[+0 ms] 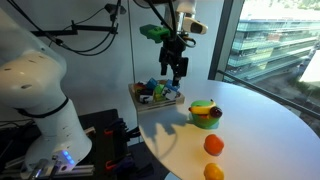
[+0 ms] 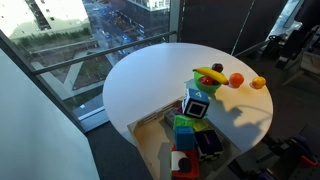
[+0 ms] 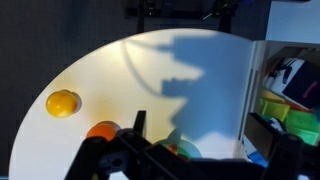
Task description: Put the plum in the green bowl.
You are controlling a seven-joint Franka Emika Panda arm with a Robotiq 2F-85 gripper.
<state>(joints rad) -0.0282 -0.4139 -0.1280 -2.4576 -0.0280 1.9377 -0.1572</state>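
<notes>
The lime-green bowl [image 1: 205,121] stands on the round white table, with a yellow banana across its top; it also shows in an exterior view [image 2: 207,83] and, half hidden behind the fingers, in the wrist view [image 3: 183,152]. A small dark fruit, the plum [image 2: 218,69], sits at the bowl's rim; I cannot tell whether it is inside or beside the bowl. My gripper [image 1: 177,75] hangs high above the table, near the tray and apart from the bowl. In the wrist view the gripper [image 3: 205,135] is open and empty.
Two orange fruits [image 1: 213,145] [image 1: 213,172] lie near the table's edge past the bowl. A tray of mixed blue and green objects [image 1: 155,95] stands by the table's rim under the gripper. A window wall lies beyond the table.
</notes>
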